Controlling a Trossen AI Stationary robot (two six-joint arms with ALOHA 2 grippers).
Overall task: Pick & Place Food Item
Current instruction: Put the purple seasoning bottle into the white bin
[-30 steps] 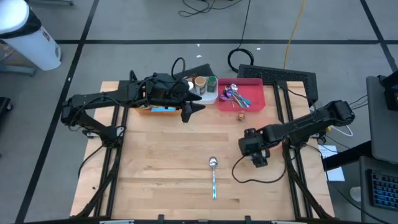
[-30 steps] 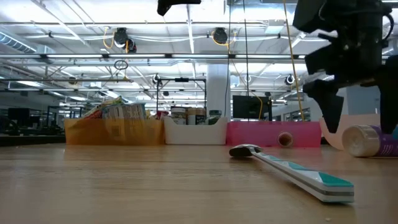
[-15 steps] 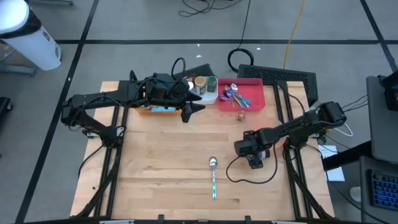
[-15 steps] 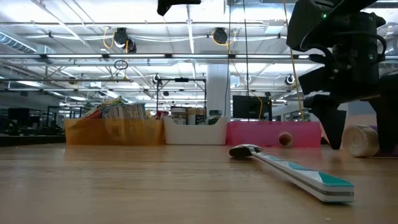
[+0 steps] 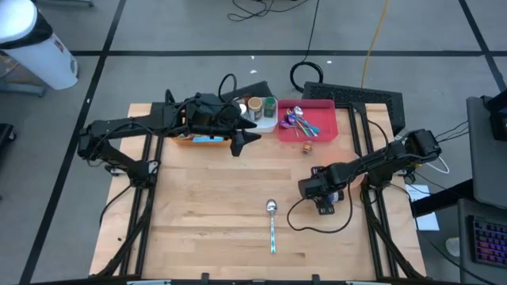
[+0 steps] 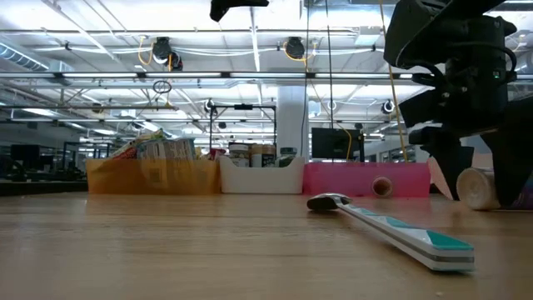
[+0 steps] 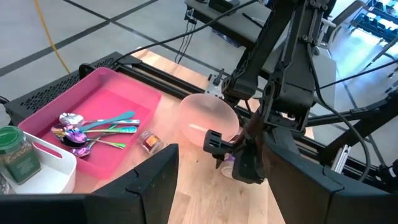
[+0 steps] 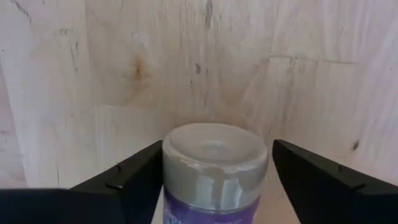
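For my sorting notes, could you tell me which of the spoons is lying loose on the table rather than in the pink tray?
The teal-handled spoon lying alone on bare wood at the table's front middle; the other spoons lie heaped in the pink tray.

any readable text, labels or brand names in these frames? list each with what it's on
No text can be read.
Purple-labelled jar lying between the right gripper's fingers: label cut off at the frame edge.
Green-lidded jar in the white bin: print too blurred.
Packets in the orange bin: print too small.
Spoon handle: teal pattern, no lettering.
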